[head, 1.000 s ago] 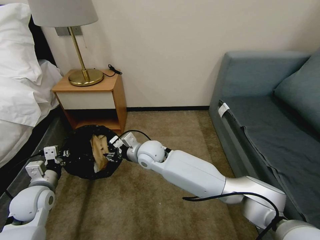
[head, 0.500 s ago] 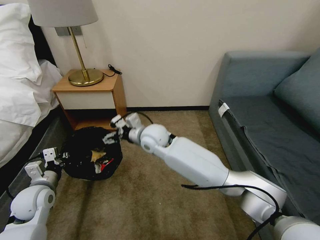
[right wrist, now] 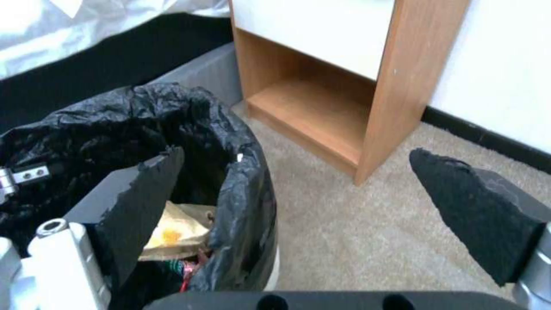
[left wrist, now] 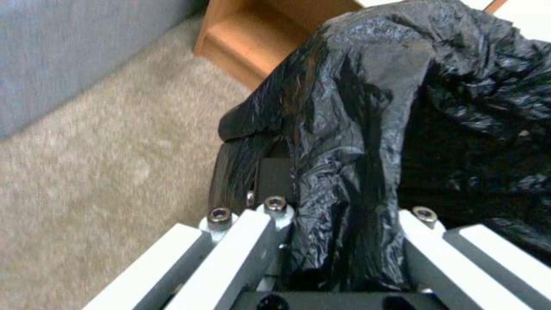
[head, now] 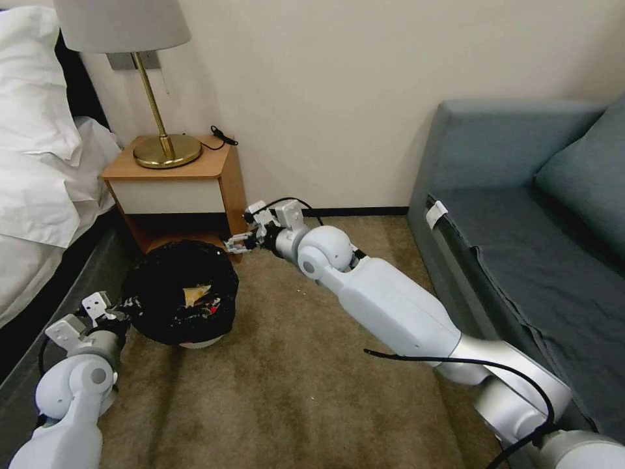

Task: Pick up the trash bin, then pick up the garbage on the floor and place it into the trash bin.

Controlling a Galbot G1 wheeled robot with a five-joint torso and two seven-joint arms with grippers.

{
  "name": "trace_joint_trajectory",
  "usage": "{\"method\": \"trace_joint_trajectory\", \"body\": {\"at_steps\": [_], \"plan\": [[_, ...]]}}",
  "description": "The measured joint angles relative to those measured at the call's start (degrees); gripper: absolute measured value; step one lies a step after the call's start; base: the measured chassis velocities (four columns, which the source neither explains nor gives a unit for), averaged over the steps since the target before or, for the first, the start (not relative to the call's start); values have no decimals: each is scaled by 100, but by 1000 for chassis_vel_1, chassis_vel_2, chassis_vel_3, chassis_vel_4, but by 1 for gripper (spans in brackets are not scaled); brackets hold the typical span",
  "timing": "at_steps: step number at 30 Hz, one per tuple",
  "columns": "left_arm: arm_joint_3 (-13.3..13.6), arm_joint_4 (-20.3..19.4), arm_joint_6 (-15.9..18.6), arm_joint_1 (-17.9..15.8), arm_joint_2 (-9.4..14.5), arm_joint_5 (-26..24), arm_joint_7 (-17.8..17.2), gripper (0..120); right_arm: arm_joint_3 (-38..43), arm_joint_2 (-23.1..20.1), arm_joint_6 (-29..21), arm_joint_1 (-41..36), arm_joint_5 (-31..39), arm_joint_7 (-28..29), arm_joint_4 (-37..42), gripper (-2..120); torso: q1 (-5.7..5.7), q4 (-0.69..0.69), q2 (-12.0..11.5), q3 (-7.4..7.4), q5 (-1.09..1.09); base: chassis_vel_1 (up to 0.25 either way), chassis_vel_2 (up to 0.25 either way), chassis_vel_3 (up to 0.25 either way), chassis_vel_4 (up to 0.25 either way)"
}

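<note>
The trash bin is being lowered to the beige carpet just in front of the wooden nightstand, between the bed and the robot's right arm; its crinkled black bag is draped over the rim, and a sliver of the white body shows at the base in the head view; the left claw is at the bin's near-left rim, clamped on the rim with the bag, and the left wrist view shows the plastic bunched between its white links with a black pad pressed against the fold; inside the bin lies the garbage, a crumpled brown paper piece with a yellow patch uppermost, and bits of red and green beneath it in the right wrist view; the right claw hangs above the carpet just beyond the bin's far-right rim, close to the nightstand's lower corner, its jaws spread wide and holding nothing; in its wrist view one black fingertip overlaps the bin's opening and the other stands over bare carpet; a brass lamp sits on the nightstand, and a grey-blue sofa lines the right side of the room.
</note>
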Motion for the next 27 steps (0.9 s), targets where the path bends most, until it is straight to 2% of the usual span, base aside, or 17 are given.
{"method": "trace_joint_trajectory", "body": {"at_steps": [4,7,12,20,22,24,25,27], "plan": [[1,151,108,-50,-21,-280,-74,4,0,5,15,-70,-84,-44,-30,100,0,1,0,0,0,0,0,0,0],[3,259,112,-83,-32,-281,-89,4,3,5,20,-91,-100,-74,-41,100,0,0,0,0,0,0,0,0,0],[31,533,108,-126,-61,-46,-112,4,8,-8,60,-226,-179,-152,-46,100,0,1,0,0,-1,0,0,0,0],[87,582,73,-90,-126,340,-103,4,31,-13,104,-329,-230,-180,-31,100,0,0,0,0,-1,0,0,0,0],[88,581,93,-85,-127,373,-123,6,35,-13,108,-338,-230,-180,-26,100,0,0,0,0,-1,0,0,0,0],[91,560,139,-63,-127,392,-137,15,32,-19,112,-357,-230,-180,-13,100,0,0,0,0,0,0,0,0,0],[91,560,139,-63,-127,392,-137,15,32,-19,112,-357,-230,-180,-13,100,0,0,0,0,0,0,0,0,0],[90,524,188,-29,-124,403,-139,27,21,-22,115,-387,-233,-181,-3,100,0,0,0,0,0,0,0,0,0]]}}
